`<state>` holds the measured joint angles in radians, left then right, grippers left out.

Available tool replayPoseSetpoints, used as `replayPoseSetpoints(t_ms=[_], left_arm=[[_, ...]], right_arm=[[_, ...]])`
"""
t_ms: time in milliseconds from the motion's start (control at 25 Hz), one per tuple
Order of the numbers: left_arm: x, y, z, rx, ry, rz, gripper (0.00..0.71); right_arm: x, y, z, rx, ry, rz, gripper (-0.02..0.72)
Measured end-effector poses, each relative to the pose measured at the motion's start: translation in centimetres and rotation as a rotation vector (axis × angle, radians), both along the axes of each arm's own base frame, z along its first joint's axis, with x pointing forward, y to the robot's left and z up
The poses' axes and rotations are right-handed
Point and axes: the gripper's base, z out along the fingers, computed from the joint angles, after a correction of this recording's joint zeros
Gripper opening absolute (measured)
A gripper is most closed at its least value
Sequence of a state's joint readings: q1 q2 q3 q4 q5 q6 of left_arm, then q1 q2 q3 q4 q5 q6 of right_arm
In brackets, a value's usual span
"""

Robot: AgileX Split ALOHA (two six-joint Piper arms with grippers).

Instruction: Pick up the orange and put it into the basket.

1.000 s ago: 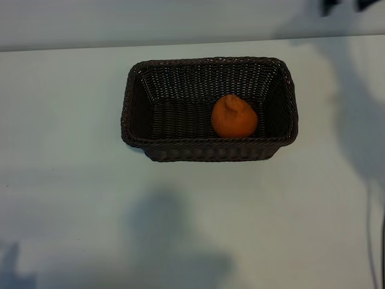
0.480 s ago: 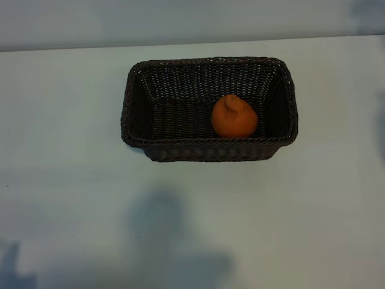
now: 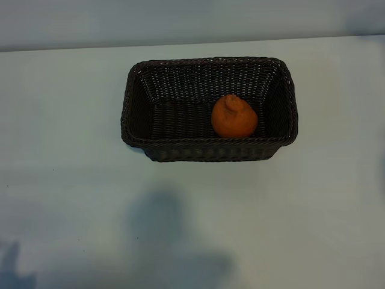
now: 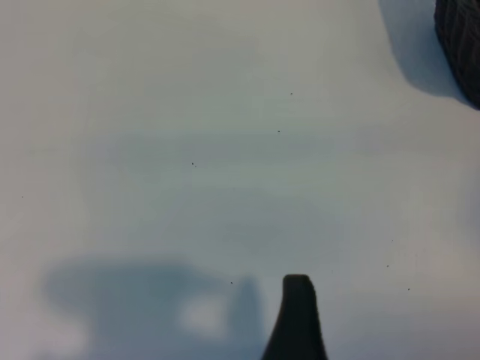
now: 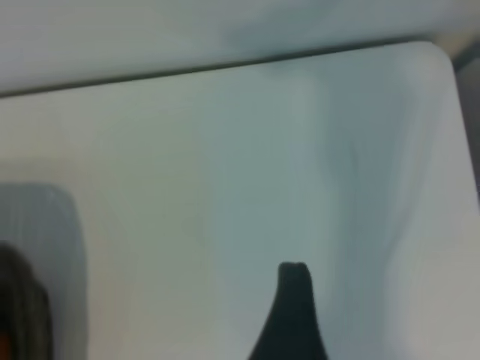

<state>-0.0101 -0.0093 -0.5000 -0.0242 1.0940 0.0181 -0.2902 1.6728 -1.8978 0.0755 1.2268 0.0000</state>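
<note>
Left gripper (image 4: 297, 315) sits over bare table (image 3: 72, 180) left of the basket (image 3: 135, 129), jaws apart, nothing held. Orange (image 3: 234, 117) lies inside the basket, right of centre, against the near wall. Right gripper (image 5: 292, 311) over table to the right, spread and empty.

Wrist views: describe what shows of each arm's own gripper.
Very little shows. The left wrist view has one left gripper finger: a dark, nearly black, smooth prong, wide at the base, narrowing to a blunt squared tip. The right wrist view shows a right gripper finger of the same dark colour and tapered shape. No cables, markings or arm links show; neither arm appears in the exterior view.
</note>
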Motion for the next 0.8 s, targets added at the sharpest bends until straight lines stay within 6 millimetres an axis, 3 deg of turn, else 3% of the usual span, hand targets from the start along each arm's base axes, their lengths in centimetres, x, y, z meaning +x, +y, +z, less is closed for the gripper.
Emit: replayPoseSetpoints(t_ms=[120, 320, 480, 600, 800], left_arm=[[0.0, 0.0, 0.0, 0.000, 0.000, 0.000, 0.592], [0.0, 0.0, 0.0, 0.001, 0.000, -0.001, 0.592], [0.0, 0.0, 0.0, 0.001, 0.000, -0.001, 0.592], [0.0, 0.0, 0.0, 0.001, 0.000, -0.001, 0.592], [0.0, 0.0, 0.0, 0.001, 0.000, -0.001, 0.592]], right_arm=[[-4.3, 1.3, 3.2, -0.030, -0.082, 0.007, 0.572], [-13.4, 4.1, 8.4, -0.070, -0.270, 0.006, 0.572], [-21.0, 6.4, 10.6, -0.110, -0.415, 0.010, 0.572], [-26.9, 7.9, 11.4, -0.170, -0.527, -0.006, 0.572], [-33.6, 9.2, 10.0, -0.256, -0.617, -0.067, 0.572]])
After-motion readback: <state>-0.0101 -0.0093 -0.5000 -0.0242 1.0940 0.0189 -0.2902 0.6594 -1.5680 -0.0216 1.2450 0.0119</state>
